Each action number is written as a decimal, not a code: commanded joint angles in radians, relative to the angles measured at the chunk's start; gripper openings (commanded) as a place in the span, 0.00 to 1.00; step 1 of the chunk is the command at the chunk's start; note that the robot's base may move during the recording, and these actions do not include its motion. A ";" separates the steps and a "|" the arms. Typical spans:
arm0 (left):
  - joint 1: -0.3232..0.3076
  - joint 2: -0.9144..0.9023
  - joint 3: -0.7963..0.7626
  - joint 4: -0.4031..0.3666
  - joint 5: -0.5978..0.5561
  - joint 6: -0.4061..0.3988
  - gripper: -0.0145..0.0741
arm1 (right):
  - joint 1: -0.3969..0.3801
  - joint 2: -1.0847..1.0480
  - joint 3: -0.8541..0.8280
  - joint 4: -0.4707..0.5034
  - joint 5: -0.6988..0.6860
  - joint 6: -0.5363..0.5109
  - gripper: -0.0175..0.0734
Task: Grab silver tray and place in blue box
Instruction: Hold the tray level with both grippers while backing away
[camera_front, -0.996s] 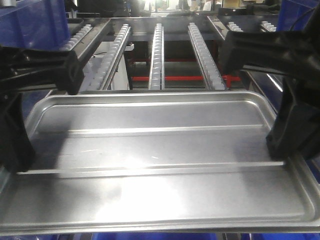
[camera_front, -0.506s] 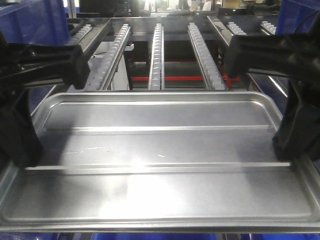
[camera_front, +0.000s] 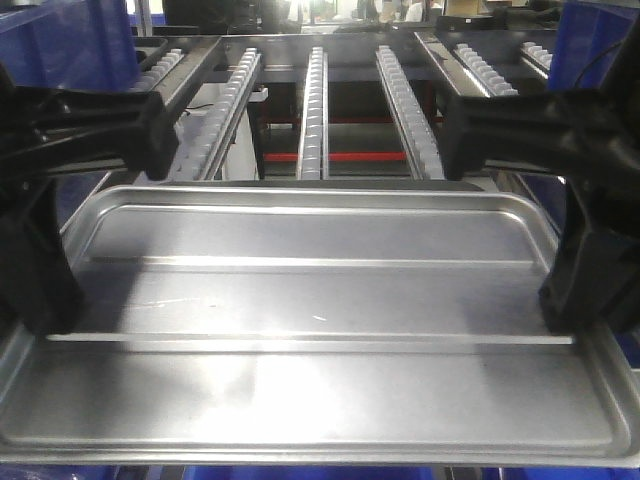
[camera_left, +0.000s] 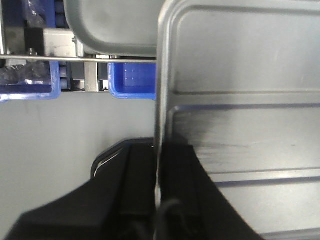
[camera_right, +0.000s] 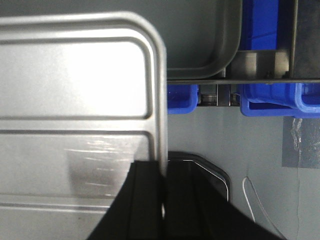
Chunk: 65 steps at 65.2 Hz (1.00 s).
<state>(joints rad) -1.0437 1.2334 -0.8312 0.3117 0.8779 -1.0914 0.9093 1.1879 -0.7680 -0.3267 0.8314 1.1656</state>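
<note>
The tray (camera_front: 320, 300) is held level in the air, in front of the roller rails (camera_front: 313, 110), and is gripped at both short ends. The left gripper (camera_left: 159, 185) is closed narrowly on the left rim, which is pinched between its fingers. The right gripper (camera_right: 162, 200) is clamped in the same way on the right rim. Grey floor beneath the tray is shown only by the wrist views, as are a second tray (camera_left: 115, 25) on a rack and small blue bins (camera_right: 270, 100) under it. Only in the front view is a blue strip (camera_front: 300, 473) seen below the near rim.
</note>
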 joint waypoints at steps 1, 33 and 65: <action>-0.011 -0.027 -0.030 0.032 -0.021 -0.010 0.16 | 0.001 -0.019 -0.031 -0.025 -0.066 0.006 0.25; -0.011 -0.023 -0.030 0.039 -0.012 -0.030 0.16 | 0.001 -0.023 -0.032 -0.010 -0.065 0.006 0.25; -0.011 -0.023 -0.030 0.039 -0.012 -0.030 0.16 | 0.001 -0.023 -0.032 -0.010 -0.065 0.006 0.25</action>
<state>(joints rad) -1.0437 1.2334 -0.8312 0.3324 0.8936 -1.1111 0.9093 1.1879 -0.7680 -0.3183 0.8123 1.1656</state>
